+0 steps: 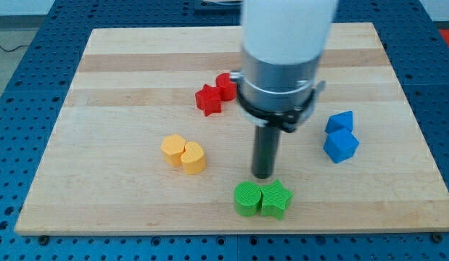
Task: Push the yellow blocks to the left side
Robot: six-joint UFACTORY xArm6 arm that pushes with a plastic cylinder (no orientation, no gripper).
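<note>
Camera view: the arm carries no jaws, only a rod, so no open or closed state applies. The tip (262, 176) rests on the surface (122, 72), just above the green pair, a green cylinder (246, 199) touching a green star (276, 199). The two yellow blocks (184, 154), touching each other, lie at 10 o'clock from the tip and near it. Risk: an off-centre push is likely to separate them or let one slip past the rod. A low approach path could drag the green pair along. The red blocks (215, 94) at 11 o'clock and blue blocks (341, 136) at 2 o'clock stand well clear.
</note>
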